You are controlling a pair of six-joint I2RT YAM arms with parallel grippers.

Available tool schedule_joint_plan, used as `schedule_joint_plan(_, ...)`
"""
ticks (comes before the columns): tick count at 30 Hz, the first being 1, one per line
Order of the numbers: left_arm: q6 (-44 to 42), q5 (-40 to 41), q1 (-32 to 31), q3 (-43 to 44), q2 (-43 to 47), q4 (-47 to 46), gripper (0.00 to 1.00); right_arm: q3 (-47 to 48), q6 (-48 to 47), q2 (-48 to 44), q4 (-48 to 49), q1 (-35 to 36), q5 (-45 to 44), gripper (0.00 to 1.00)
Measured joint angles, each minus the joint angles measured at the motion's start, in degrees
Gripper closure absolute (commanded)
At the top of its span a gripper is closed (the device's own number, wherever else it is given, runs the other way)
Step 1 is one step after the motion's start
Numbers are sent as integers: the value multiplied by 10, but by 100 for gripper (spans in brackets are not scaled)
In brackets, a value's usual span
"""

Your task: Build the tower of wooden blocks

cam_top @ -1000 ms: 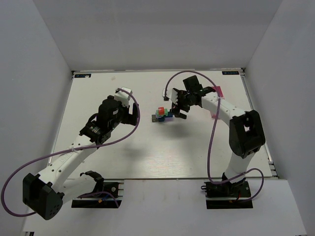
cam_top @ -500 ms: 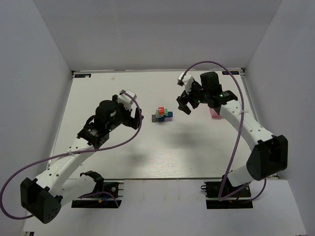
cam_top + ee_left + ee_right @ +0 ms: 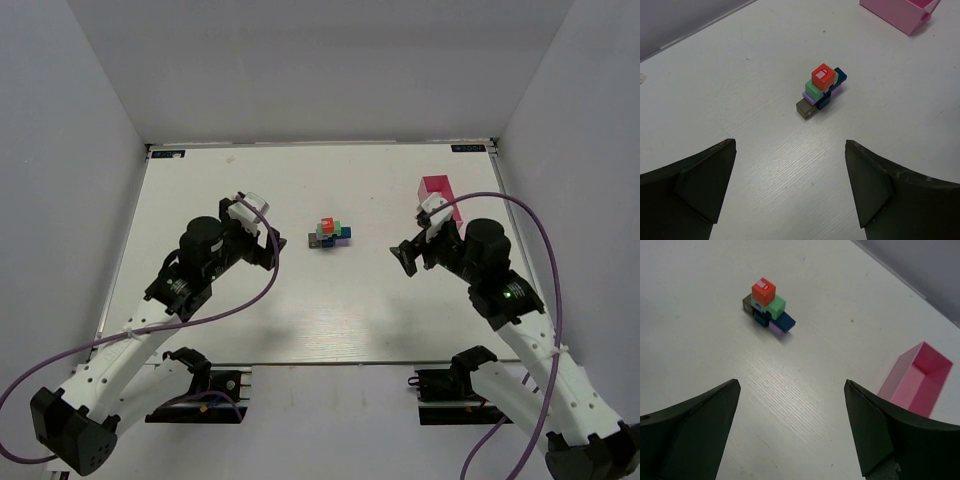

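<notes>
The wood block tower (image 3: 328, 232) stands on the white table, mid-table: a red block on top, green below it, purple, blue and dark grey at the base. It shows in the left wrist view (image 3: 820, 91) and in the right wrist view (image 3: 768, 307). My left gripper (image 3: 268, 236) is open and empty, a short way left of the tower; its own view shows bare table between its fingertips (image 3: 790, 145). My right gripper (image 3: 408, 254) is open and empty, right of the tower and nearer the front; its own view shows bare table between its fingertips (image 3: 792, 385).
A pink rectangular tray (image 3: 440, 192) lies at the back right, behind the right gripper; it also shows in the right wrist view (image 3: 917, 377) and in the left wrist view (image 3: 900, 12). Grey walls enclose the table on three sides.
My right arm has pulled back from beside the tower toward the front right. My left arm has drawn back slightly toward the front left. The tower has not moved.
</notes>
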State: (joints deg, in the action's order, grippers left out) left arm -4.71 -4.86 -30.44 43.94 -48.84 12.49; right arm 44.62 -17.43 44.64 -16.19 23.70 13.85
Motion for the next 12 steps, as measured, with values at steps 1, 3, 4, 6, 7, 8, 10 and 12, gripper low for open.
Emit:
schedule_joint_plan(1, -1, 0, 0, 0, 0, 0, 0, -7, 9, -17, 8, 0, -5, 10)
schedule_joint_plan(3, -4, 2, 0, 0, 0, 0, 0, -17, 29, -38, 19, 0, -18, 10)
schedule_joint_plan(4, -5, 3, 0, 0, 1, 2, 0, -22, 38, -45, 27, 0, -25, 10)
schedule_joint_plan(6, -6, 4, 0, -3, 7, 5, 0, -32, 52, -56, 33, 0, -37, 10)
schedule_joint_plan(7, -6, 5, 0, -4, 8, 6, 0, -37, 56, -59, 33, 0, -42, 10)
schedule_joint_plan(8, -7, 6, 0, -4, 10, 8, 0, -45, 61, -63, 38, 0, -47, 10)
schedule_joint_plan(10, -7, 6, 0, -4, 16, 9, 0, -61, 66, -74, 41, 0, -56, 10)
schedule_joint_plan(12, -8, 6, 0, -4, 24, 9, 0, -72, 68, -84, 43, 0, -63, 10)
